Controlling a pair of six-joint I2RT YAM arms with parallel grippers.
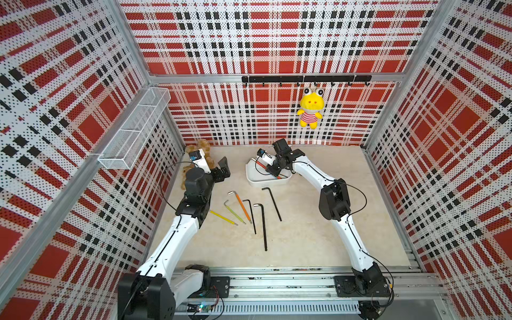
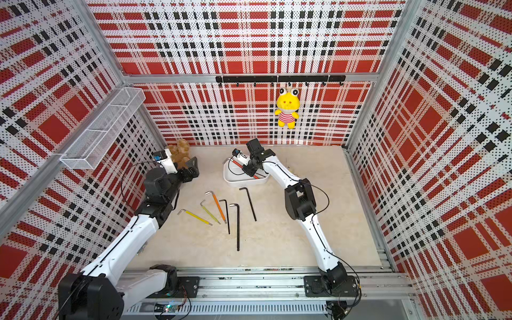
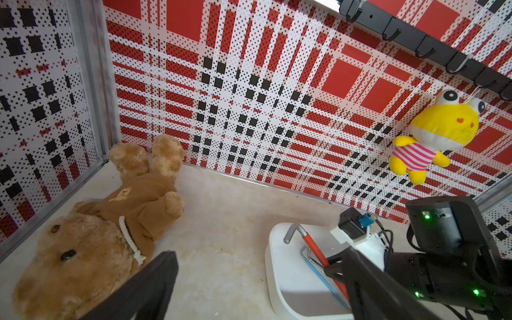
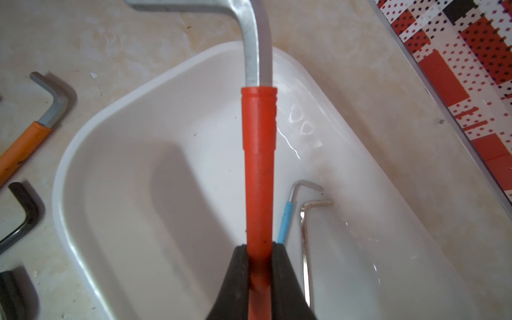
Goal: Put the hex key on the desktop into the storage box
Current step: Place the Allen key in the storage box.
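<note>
Red-sleeved hex key [image 4: 259, 166], L-bent steel, is clamped in the right gripper [image 4: 259, 249] jaws over the glossy, round-cornered white storage box [image 4: 83, 171]. Blue-sleeved key [image 4: 285, 221] and bare steel key [image 4: 304, 249] lie inside. Left gripper [image 1: 224, 169] jaws are spread and empty above the marbled desktop [image 1: 318, 235].

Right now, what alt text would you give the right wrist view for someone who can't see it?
The right gripper is shut on a red-sleeved hex key, held over the white storage box. A blue-sleeved key and a bare silver key lie inside the box; an orange-sleeved key and black keys lie on the desktop beside it.
</note>
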